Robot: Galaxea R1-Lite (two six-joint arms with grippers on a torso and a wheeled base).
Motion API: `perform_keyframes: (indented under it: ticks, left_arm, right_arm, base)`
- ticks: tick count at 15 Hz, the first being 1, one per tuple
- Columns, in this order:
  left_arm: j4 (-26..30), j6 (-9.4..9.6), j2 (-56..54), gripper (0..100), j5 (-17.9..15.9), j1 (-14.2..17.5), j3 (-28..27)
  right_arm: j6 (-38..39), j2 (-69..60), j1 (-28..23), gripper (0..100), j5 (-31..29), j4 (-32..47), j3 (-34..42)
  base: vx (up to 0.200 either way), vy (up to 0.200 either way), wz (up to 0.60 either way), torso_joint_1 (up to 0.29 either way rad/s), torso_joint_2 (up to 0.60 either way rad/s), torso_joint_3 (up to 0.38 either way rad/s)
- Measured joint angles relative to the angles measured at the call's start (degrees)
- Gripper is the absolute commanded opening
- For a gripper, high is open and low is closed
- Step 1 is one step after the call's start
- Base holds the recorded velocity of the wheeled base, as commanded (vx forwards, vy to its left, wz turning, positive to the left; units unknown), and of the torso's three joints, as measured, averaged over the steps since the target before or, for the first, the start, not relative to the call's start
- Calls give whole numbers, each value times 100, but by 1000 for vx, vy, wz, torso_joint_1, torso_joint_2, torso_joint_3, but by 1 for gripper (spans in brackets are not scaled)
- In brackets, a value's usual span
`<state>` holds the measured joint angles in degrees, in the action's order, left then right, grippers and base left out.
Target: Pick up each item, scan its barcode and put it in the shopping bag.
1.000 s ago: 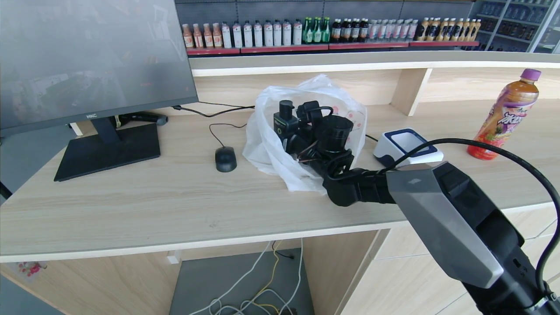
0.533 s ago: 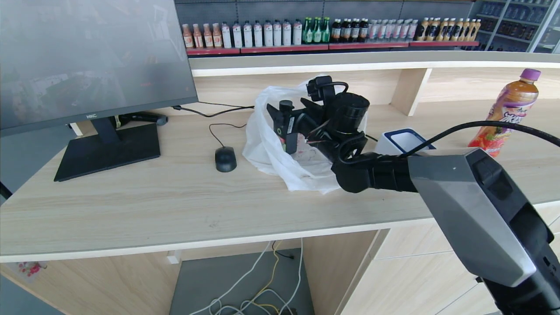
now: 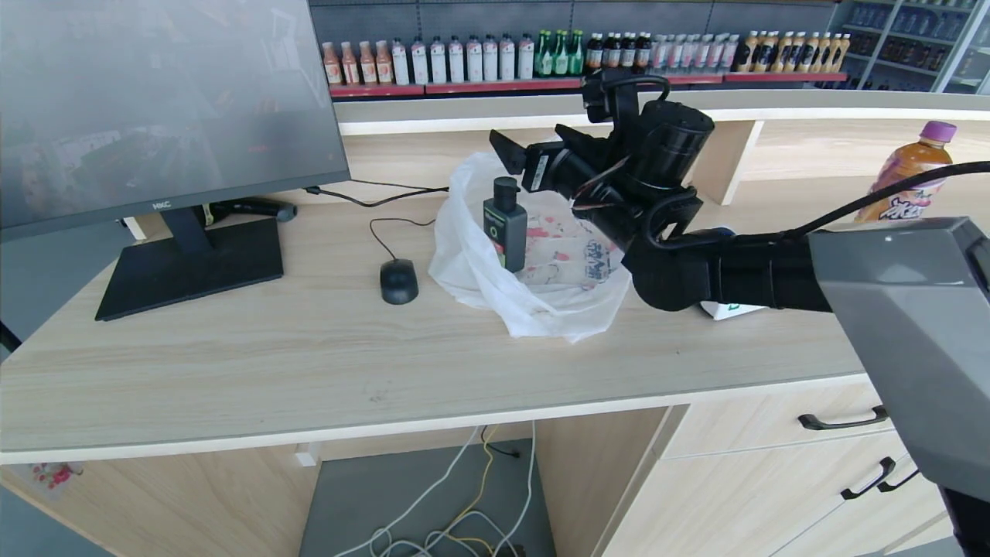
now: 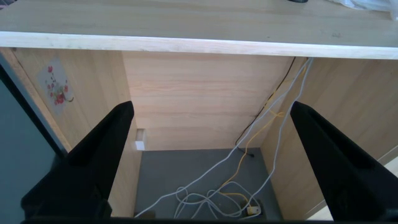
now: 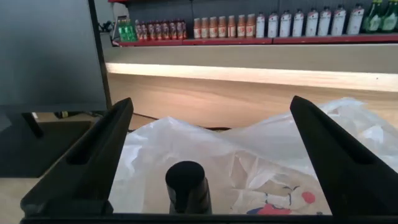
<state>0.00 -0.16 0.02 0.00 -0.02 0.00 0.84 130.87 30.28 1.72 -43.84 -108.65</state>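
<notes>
**Q:** Surface condition?

**A:** Light wood counter (image 3: pixel 309 348). A monitor (image 3: pixel 155 100) stands at its left end, with a black mouse (image 3: pixel 399 281) on its cord just beside the stand. Drawers (image 3: pixel 843 422) are fitted under the right side, and loose cables (image 3: pixel 464 510) lie on the floor in the recess beneath.

**Q:** The room?

**A:** A shop. Behind the counter a red-edged shelf (image 3: pixel 541 54) carries a long row of bottles.

**Q:** Task items?

**A:** The white shopping bag (image 3: pixel 541 302) sits mid-counter with its mouth gaping. A dark bottle (image 3: pixel 504 224) stands upright inside it. An orange drink bottle (image 3: pixel 905 182) with a purple cap stands at the far right, well apart from the bag.

**Q:** Tools?

**A:** The right gripper (image 5: pixel 211 106) hangs above the bag, fingers spread wide, holding nothing. The left gripper (image 4: pixel 211 109) is in front of the counter edge, facing the recess, fingers likewise spread and empty.
</notes>
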Motion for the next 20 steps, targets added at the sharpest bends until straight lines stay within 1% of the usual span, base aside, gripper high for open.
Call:
perform_keyframes:
  ticks: [4, 6, 7, 9, 12, 14, 16, 17, 20]
  left_arm:
    - [0, 2, 0, 100, 0, -2, 0]
    - [0, 0, -2, 100, 0, 2, 0]
    - [0, 0, 0, 100, 0, -2, 0]
    - [0, 0, 0, 100, 0, -2, 0]
    - [0, 2, 0, 100, 0, -2, 0]
    - [0, 0, 0, 100, 0, 0, 0]
    - [0, 0, -2, 100, 0, 0, 0]
    - [0, 0, 0, 100, 0, 2, 0]
    - [0, 0, -2, 100, 0, 2, 0]
  right_arm:
    - [101, -700, 17, 100, 9, -78, 786]
    - [121, -1063, 33, 100, 5, -301, 1375]
    - [127, -1253, 43, 100, 2, -521, 1797]
    - [140, -1603, 61, 100, -6, -1079, 2834]
    - [140, -2199, 172, 100, -55, -2303, 4830]
    - [127, -2654, 419, 100, -333, -3246, 6168]
    - [83, -3004, 753, 100, -741, -4312, 6979]
    - [-27, -3137, 919, 100, -842, -4571, 7255]
    - [-113, -3426, 1134, 100, -867, -4607, 7978]
  base:
    - [0, 0, 0, 0, 0, 0]
    - [0, 0, 0, 0, 0, 0]
    - [0, 0, 0, 0, 0, 0]
    - [0, 0, 0, 0, 0, 0]
    - [0, 0, 0, 0, 0, 0]
    - [0, 0, 0, 0, 0, 0]
    - [0, 0, 0, 0, 0, 0]
    - [0, 0, 0, 0, 0, 0]
    - [0, 0, 0, 0, 0, 0]
